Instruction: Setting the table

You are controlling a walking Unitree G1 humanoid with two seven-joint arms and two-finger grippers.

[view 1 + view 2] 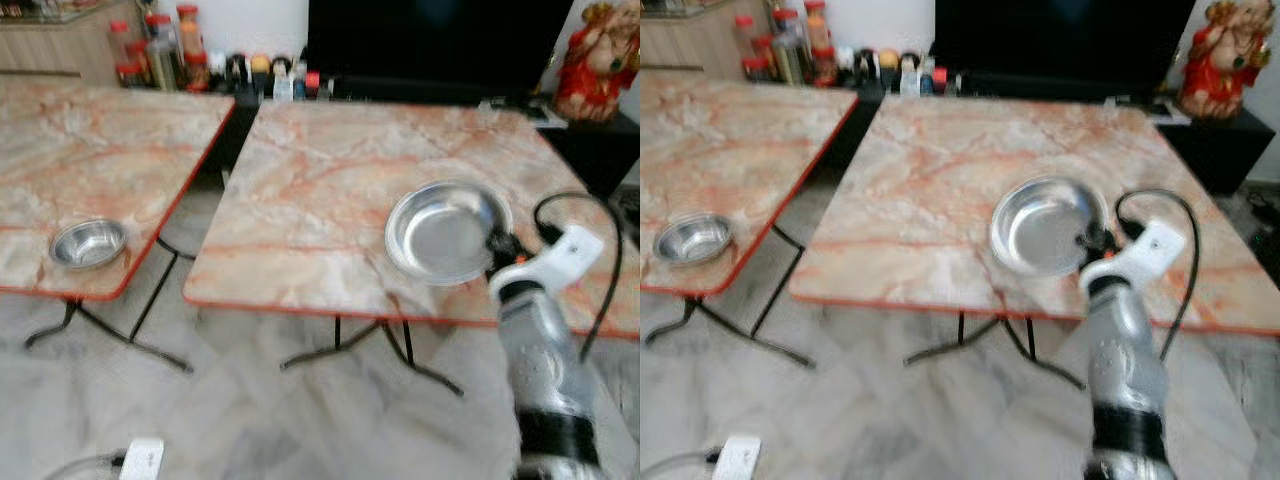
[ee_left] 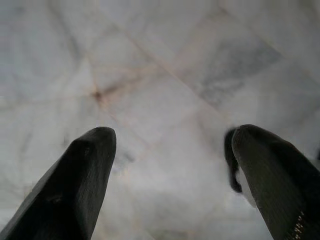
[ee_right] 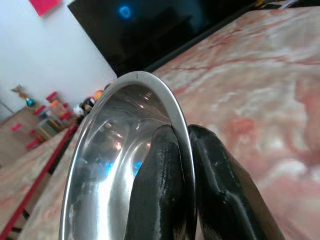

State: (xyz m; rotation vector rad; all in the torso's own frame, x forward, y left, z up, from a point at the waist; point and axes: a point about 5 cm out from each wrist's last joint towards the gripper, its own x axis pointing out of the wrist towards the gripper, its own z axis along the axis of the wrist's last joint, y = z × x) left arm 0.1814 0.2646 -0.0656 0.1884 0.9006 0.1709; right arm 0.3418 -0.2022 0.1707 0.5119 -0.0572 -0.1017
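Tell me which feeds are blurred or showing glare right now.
Both eye views are motion-soft, with the right arm smeared; left wrist view has hazy floor beyond sharp fingers; right wrist view is clearest, the steel plate mirroring blue screen glints beside the right hand.

Head views look down; wrist views close.
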